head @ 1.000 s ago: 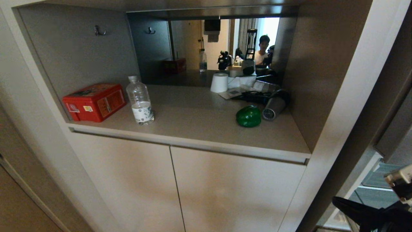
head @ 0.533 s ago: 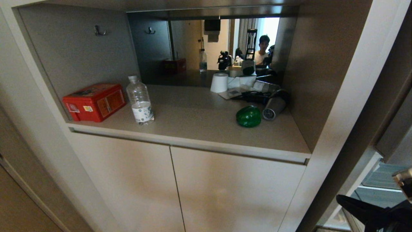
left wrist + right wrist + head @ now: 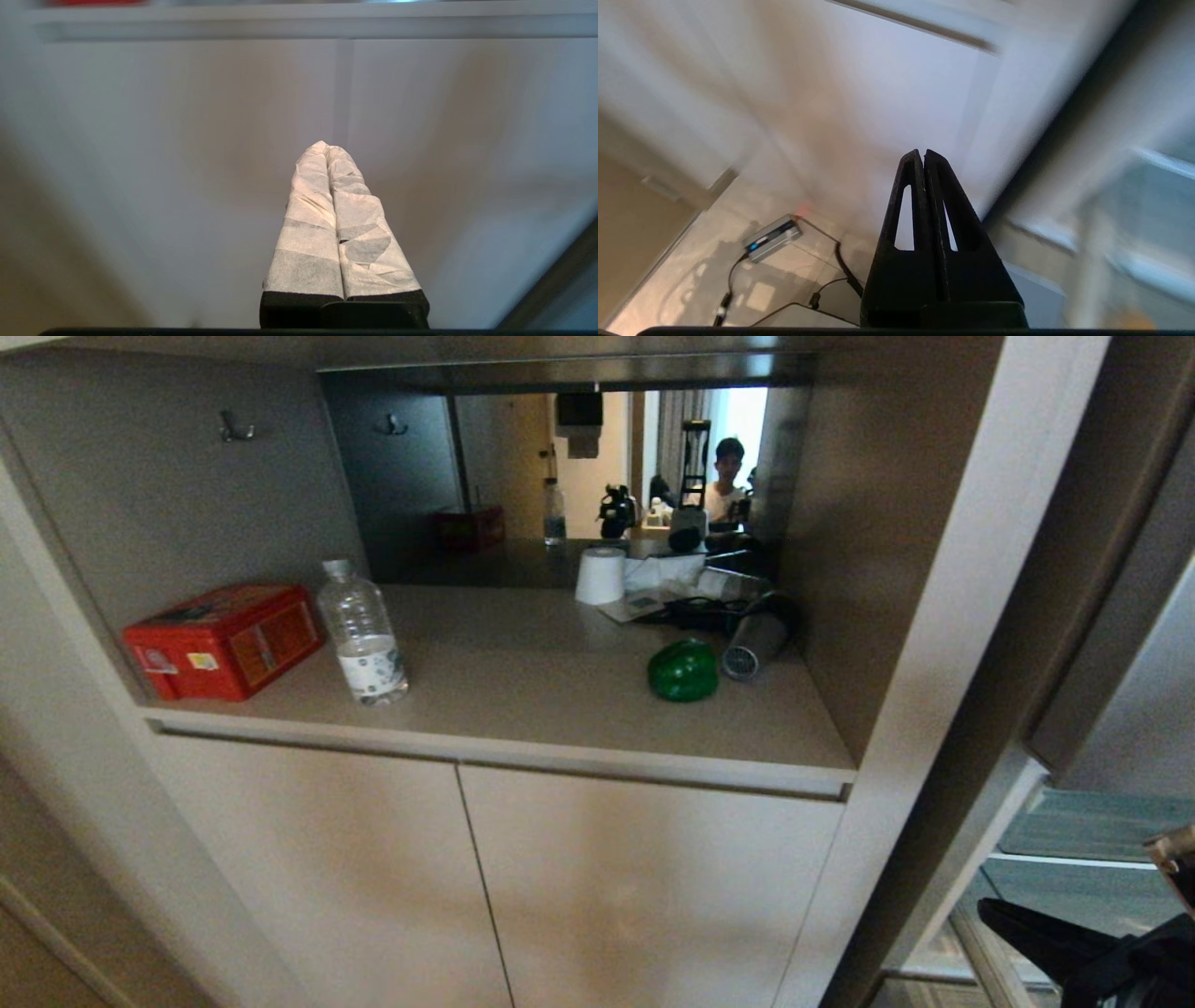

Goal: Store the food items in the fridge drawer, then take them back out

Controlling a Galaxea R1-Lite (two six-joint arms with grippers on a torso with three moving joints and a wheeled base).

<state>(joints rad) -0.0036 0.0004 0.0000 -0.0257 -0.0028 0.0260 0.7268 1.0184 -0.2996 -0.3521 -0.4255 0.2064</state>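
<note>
A: Where was the pepper [image 3: 683,669]?
B: Right of centre in the head view, on the table [image 3: 523,695] set in the niche, apart from both hands. It lay just beside the hair dryer [image 3: 754,639], whose round mouth faced it.

A: What else was on that table?
B: A red box [image 3: 222,637] at the left of the frame, a bottle [image 3: 362,632] standing upright just beside it, and a white cup [image 3: 600,575] towards the back with papers near it. A mirror [image 3: 560,476] behind them showed a person.

A: And the right hand [image 3: 923,154]?
B: Its wrist view showed the two black fingers pressed together, holding nothing, before pale cabinet doors [image 3: 859,93]. Below lay floor with a small grey device [image 3: 773,237] and cables. In the head view only a dark part of that arm showed at the lower right corner, in front of the fridge [image 3: 1092,859] and its shelves.

A: The left hand [image 3: 326,147]?
B: Closed too, its paper-wrapped fingers [image 3: 310,224] touching along their length, empty, pointing at the cabinet doors under the table.

A: The potato, the drawer?
B: I could not make either out.
</note>
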